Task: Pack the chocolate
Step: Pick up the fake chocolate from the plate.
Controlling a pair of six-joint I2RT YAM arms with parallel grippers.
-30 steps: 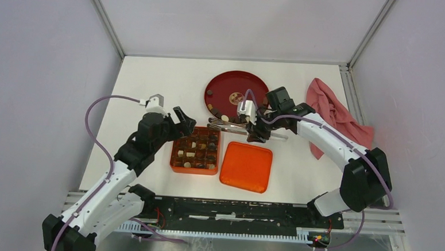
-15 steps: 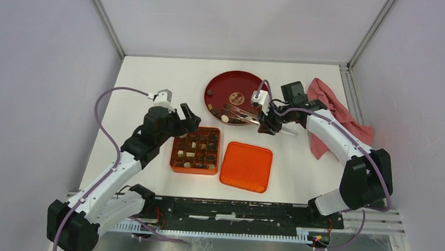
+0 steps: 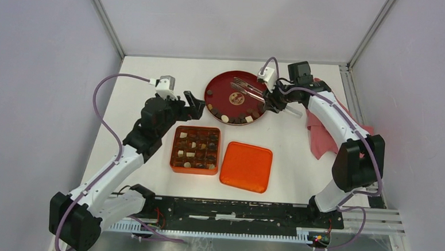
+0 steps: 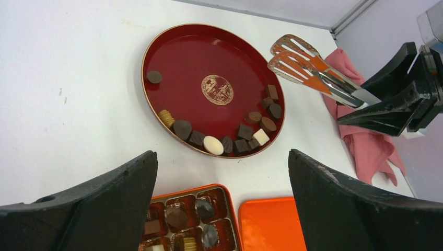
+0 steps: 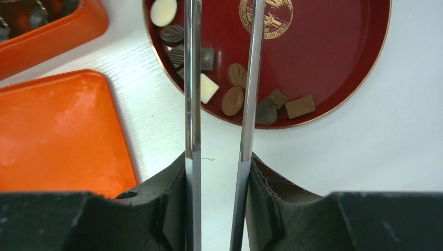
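The right end effector (image 5: pixel 217 172) pinches the handles of slim steel slotted-tip tongs (image 4: pixel 318 73), blades apart above the round glossy red plate (image 4: pixel 183 63); the left end effector (image 4: pixel 219 159) is spread wide and empty at the plate's near-left side. The small brown and cream chocolate pieces (image 4: pixel 230 138) crowd the plate's near rim, so a squeeze could flick one over that low edge, or nip two together
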